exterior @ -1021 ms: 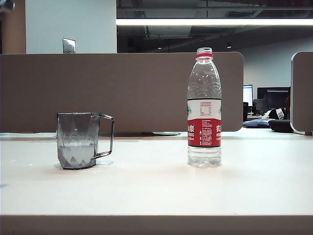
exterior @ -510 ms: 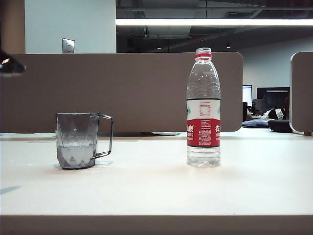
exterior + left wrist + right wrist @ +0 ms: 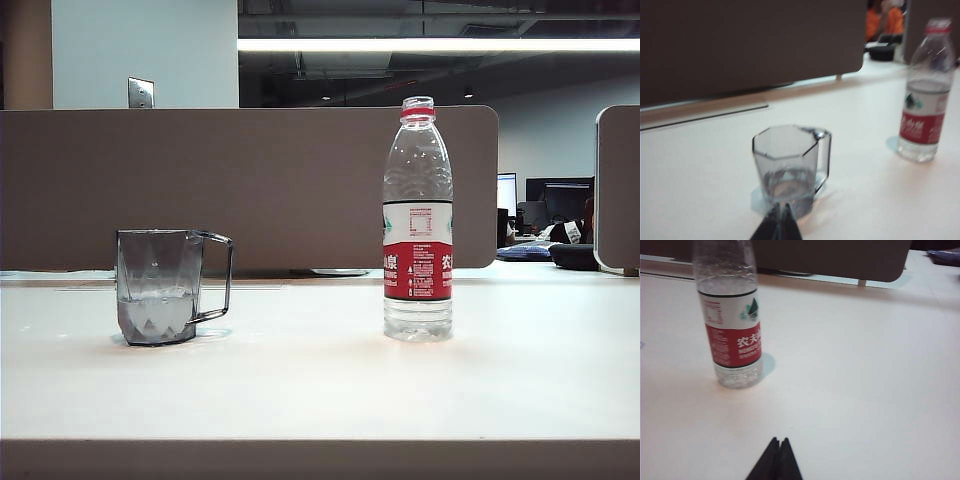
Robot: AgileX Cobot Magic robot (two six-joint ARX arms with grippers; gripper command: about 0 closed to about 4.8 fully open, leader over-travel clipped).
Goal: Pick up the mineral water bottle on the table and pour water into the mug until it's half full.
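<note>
Hands first: the left hand (image 3: 781,222) is showing only as two dark fingertips pressed together into a point, pinching nothing, hovering just short of the mug (image 3: 790,167) and not touching it. The right hand (image 3: 777,460) is likewise closed to a dark point with nothing between its tips, hanging over bare surface (image 3: 865,390), near the mineral water bottle (image 3: 732,330) but apart from it. Neither hand is appearing in the exterior view.

Moving outward, the mug (image 3: 165,288) is standing upright on the left part of the white surface (image 3: 320,390), its thin handle pointing toward the bottle, with water (image 3: 155,310) sitting in its lower part, below the halfway mark. The mineral water bottle (image 3: 417,225) is standing upright well to the right of the mug, uncapped, with a red neck ring and red-and-white label, and water filling it to just above the label. Behind both, a brown partition panel (image 3: 280,180) is running along the far edge of the surface.
</note>
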